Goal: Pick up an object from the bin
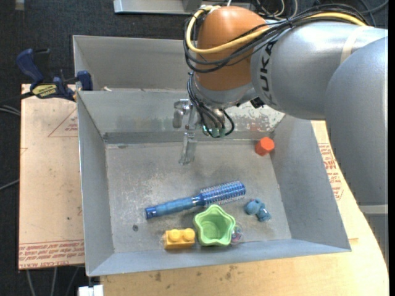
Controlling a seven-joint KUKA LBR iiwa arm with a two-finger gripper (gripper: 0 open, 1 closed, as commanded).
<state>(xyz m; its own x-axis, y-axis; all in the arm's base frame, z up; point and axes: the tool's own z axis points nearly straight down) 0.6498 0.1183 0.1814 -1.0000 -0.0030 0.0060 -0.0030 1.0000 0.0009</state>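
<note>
Right now the gripper [185, 159] hangs over the far half of the bin [92, 184], close to the back wall and a little left of the middle. Its tip points straight down at bare grey floor, with nothing beneath it and nothing gripped. From this angle I cannot tell whether it is spread or pressed together. The arm [321, 60] comes in from the right, and its orange cover [225, 29] sits right above the gripper, wrapped in cables.

All the loose things lie apart from the gripper. An orange piece [265, 145] rests to its right, on the floor near the back right corner. A blue hairbrush [194, 201] lies on the floor nearer the front, its handle pointing left and its bristled head pointing right. Just in front of the brush, a green star-shaped cup [214, 225] stands upright with its mouth open to the top. A yellow toy brick [179, 237] sits just beside the cup on its left. A small blue toy [257, 209] lies to the right of the brush head.
</note>
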